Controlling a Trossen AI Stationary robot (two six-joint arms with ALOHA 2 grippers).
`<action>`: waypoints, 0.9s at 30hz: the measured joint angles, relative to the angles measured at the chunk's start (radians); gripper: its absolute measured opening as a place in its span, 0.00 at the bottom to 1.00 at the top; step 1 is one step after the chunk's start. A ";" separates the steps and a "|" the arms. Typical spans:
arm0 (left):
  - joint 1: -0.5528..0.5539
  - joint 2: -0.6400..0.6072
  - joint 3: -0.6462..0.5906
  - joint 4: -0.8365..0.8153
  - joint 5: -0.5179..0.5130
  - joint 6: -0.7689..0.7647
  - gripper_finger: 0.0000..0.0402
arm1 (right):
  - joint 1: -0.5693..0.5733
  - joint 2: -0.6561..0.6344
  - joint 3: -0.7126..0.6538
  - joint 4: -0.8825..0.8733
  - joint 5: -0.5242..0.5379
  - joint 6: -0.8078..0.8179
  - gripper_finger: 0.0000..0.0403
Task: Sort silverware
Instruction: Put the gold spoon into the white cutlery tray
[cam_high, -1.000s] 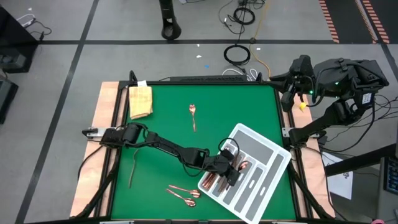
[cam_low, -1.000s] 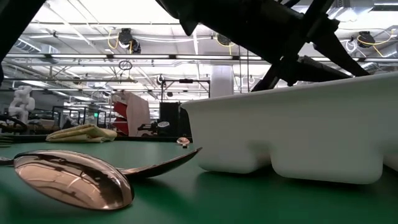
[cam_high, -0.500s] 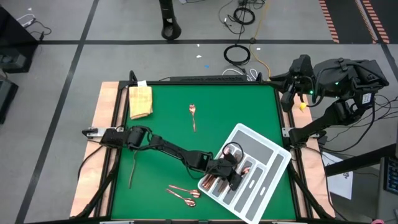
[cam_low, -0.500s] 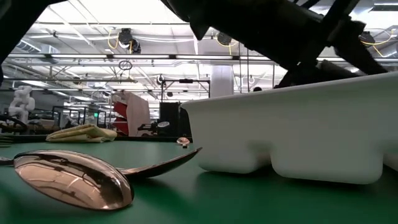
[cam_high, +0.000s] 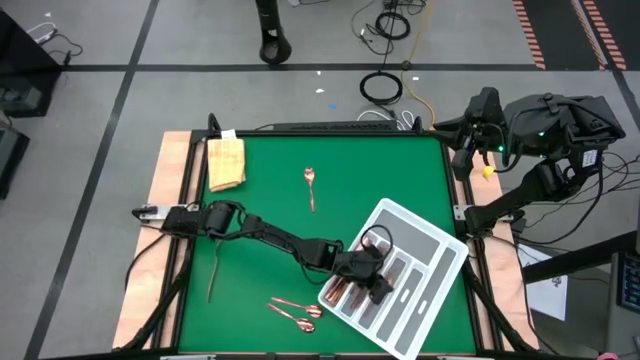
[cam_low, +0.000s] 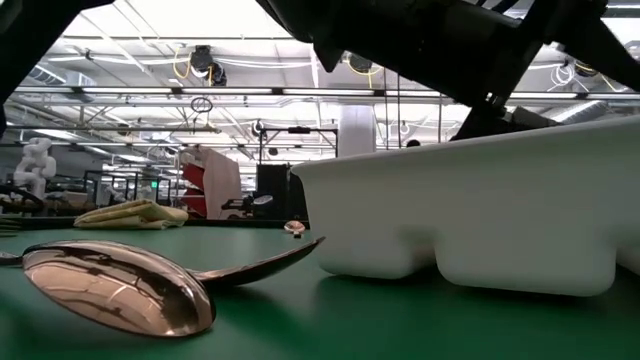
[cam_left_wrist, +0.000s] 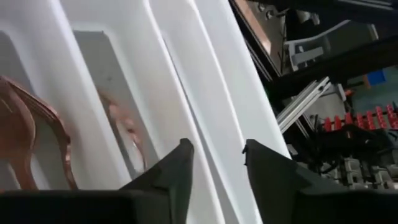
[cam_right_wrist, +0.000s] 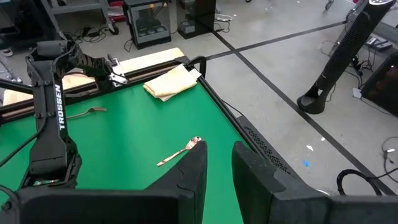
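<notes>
My left gripper (cam_high: 382, 289) (cam_left_wrist: 217, 155) hangs open over the white tray (cam_high: 432, 262) at the table's near right, its fingers above a ridge between slots with nothing between them. Copper silverware lies in the tray's slots (cam_left_wrist: 124, 134) (cam_left_wrist: 28, 134) (cam_high: 338, 291). A spoon (cam_high: 311, 185) lies flat at the table's middle far side. A fork (cam_high: 213, 276) lies by the left edge, and two pieces (cam_high: 294, 310) near the front. The front spoon's bowl (cam_low: 120, 288) shows large at the low view's lower left. My right gripper (cam_right_wrist: 217, 163) waits beyond the table's far right corner, open by a narrow gap.
A folded yellow-tan cloth (cam_high: 226, 162) (cam_low: 130, 213) lies at the table's far left corner. The tray stands slantwise, one corner near the right edge. Bare green mat (cam_high: 270, 210) spreads between the cloth, the middle spoon and the tray. My left arm (cam_high: 270, 236) stretches across it.
My left gripper has gone a little toward the table's near edge over the tray. The silverware on the table and the tray have stayed where they were.
</notes>
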 joint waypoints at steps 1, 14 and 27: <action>0.000 0.000 0.000 0.001 0.000 0.000 0.39 | 0.000 0.000 0.000 0.000 0.000 0.000 0.16; 0.107 -0.339 0.003 -0.509 -0.036 0.280 0.43 | 0.001 -0.004 0.000 0.000 -0.006 0.008 0.16; 0.557 -0.436 -0.240 -0.875 -0.184 0.218 0.43 | -0.001 -0.008 0.000 0.000 0.009 0.009 0.16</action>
